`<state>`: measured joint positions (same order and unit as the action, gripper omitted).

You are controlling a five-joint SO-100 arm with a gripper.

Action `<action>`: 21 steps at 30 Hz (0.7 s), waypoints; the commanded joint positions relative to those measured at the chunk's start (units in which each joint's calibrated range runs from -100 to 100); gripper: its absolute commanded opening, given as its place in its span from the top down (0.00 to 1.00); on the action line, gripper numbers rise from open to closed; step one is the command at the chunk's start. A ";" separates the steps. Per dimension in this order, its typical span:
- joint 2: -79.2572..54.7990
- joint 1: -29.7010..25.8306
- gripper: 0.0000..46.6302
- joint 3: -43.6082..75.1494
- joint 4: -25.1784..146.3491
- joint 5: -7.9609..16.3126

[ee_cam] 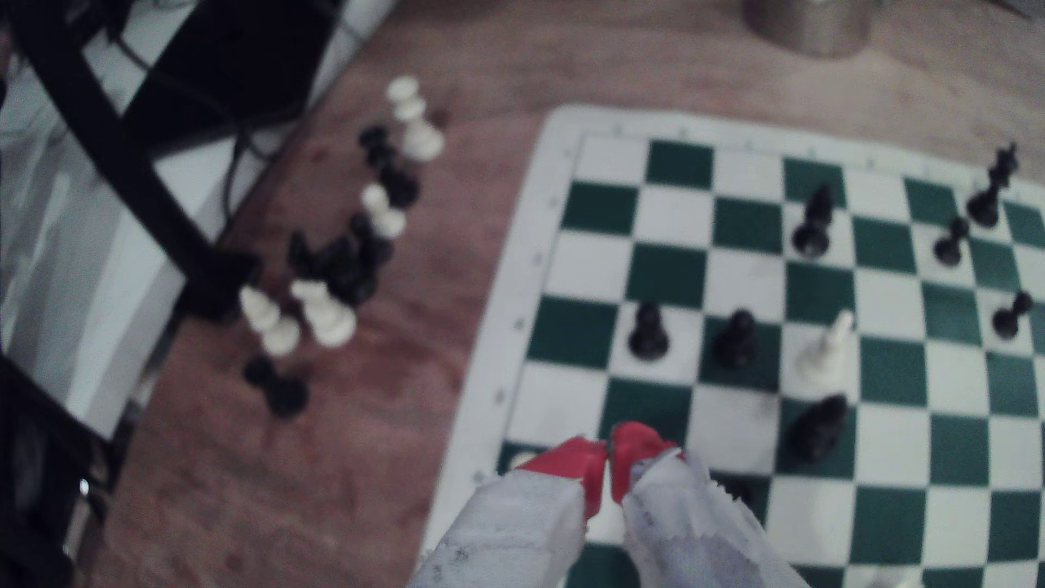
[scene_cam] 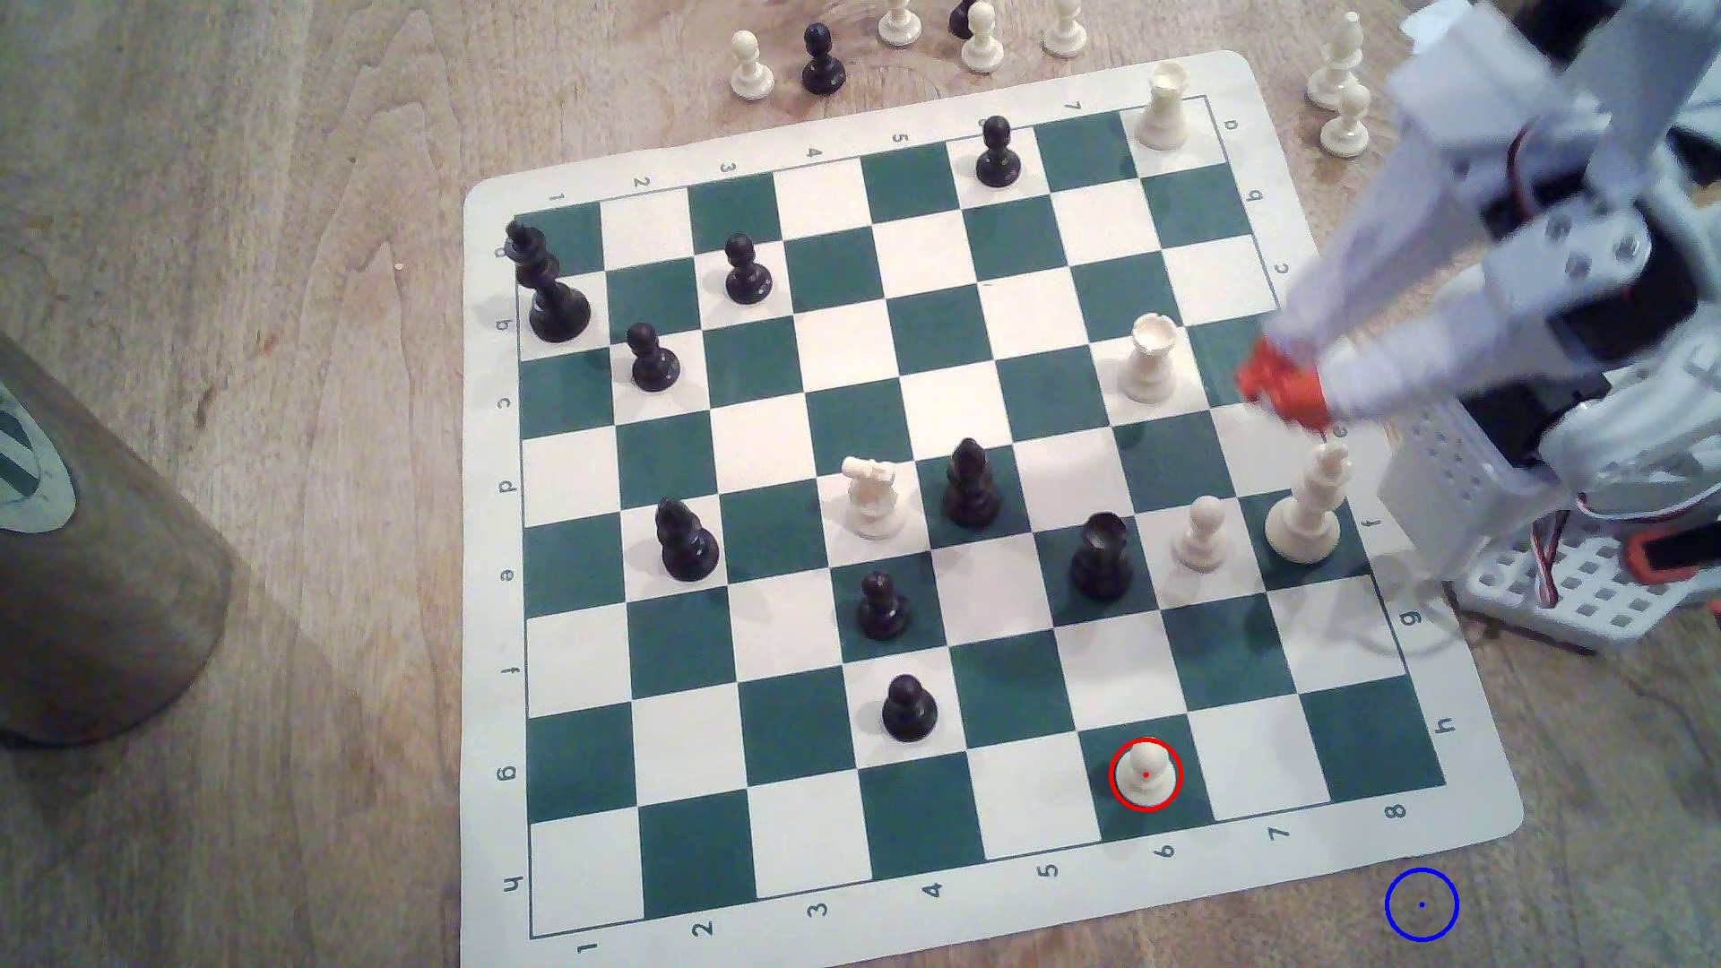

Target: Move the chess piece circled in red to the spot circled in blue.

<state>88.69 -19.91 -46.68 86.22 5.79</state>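
Note:
The chess piece circled in red (scene_cam: 1145, 774) is a small cream-white pawn standing upright on a green square near the board's front edge, toward the exterior view's right. The spot circled in blue (scene_cam: 1421, 904) is bare wood just off the mat's front right corner. My gripper (scene_cam: 1280, 383) hangs blurred above the board's right edge, far behind the pawn, its red tips pressed together with nothing between them. In the wrist view the gripper (ee_cam: 609, 452) shows red fingertips (ee_cam: 577, 458) touching over the board's squares.
Black and cream pieces stand across the green-and-white board (scene_cam: 931, 521). A cream rook (scene_cam: 1150, 358) and a tall cream piece (scene_cam: 1308, 507) stand close below the gripper. Captured pieces (scene_cam: 978, 37) sit behind the mat. A brown cylinder (scene_cam: 84, 558) stands at the exterior view's left. The arm's base (scene_cam: 1583, 558) is at the right.

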 commanded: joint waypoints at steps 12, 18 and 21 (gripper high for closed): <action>-16.87 -12.27 0.77 -8.99 -2.76 3.52; -15.34 -12.74 0.61 -16.88 -6.36 4.20; -14.83 -12.74 0.59 -19.96 -8.82 4.35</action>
<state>73.19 -32.15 -64.30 80.88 9.84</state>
